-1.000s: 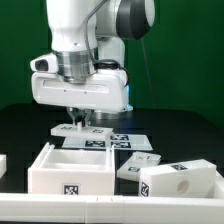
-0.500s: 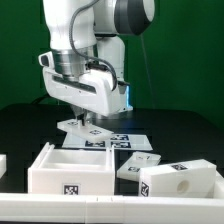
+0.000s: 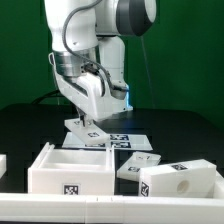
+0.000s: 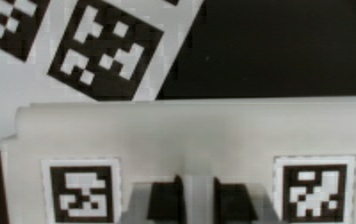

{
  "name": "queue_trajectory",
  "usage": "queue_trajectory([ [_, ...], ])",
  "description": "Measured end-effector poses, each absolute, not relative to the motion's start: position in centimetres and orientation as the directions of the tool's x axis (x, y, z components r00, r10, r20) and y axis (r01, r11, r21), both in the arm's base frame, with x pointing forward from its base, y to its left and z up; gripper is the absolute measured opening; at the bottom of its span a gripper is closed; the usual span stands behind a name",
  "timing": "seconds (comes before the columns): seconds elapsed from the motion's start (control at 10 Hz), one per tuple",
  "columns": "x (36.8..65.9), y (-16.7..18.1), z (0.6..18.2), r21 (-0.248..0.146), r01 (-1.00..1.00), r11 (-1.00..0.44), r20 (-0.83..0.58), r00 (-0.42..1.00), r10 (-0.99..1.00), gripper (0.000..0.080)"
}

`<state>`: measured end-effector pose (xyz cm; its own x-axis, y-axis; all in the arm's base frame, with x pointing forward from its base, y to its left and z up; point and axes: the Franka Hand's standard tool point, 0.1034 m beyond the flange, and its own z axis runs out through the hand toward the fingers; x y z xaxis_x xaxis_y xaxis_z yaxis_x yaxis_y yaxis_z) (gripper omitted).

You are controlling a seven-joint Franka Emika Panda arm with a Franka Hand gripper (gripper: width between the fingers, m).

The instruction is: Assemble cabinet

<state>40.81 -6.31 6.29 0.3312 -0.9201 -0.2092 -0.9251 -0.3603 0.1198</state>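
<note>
Fingers (image 4: 164,202) are clamped on a thin white panel (image 3: 88,128), pinching it by a small raised grip in the middle of its top face, right btwn its two tags. So the panel's long axis runs crosswise to the fingers, w/ roughly equal length sticking out each side. In the exterior view the panel hangs tilted, its lower end just over the marker board (image 3: 128,141); can't tell if it touches. What the next move turns on, imo: the open box (image 3: 50,178) sits on the desk (image 3: 190,125) in front of the held panel, i.e. nearer the exterior camera and a bit toward the exterior view's left, mouth up, lower than the fingers. So the panel prob has to travel toward that camera and come down, and likely needs levelling or turning first so its long edge lines up w/ a box wall. A block (image 3: 182,185) w/ a round hole and a small piece (image 3: 135,166) lie to the exterior view's right of the box, apart from it, seemingly not in the direct path. Only one arm here, so no choice of hand
</note>
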Motion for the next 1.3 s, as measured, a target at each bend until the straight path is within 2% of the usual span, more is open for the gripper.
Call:
queue_trajectory([
  [0.3,42.8,-4.7,7.6,0.151,-0.963,-0.224,-0.201,0.192,-0.961,0.0064],
  [0.4,42.5,-4.8,7.3,0.159,-0.967,-0.198,-0.202,0.164,-0.966,0.0064],
  [0.7,42.5,-4.8,7.1,0.165,-0.968,-0.187,-0.2,0.153,-0.968,0.0064],
  [0.9,43.4,-5.9,7.7,0.186,-0.97,-0.155,-0.213,0.114,-0.97,0.0064],
  [1.0,43.6,-5.5,7.9,0.175,-0.967,-0.185,-0.216,0.145,-0.965,0.0064],
  [1.3,43.5,-5.3,7.7,0.179,-0.965,-0.194,-0.217,0.154,-0.964,0.0064],
])
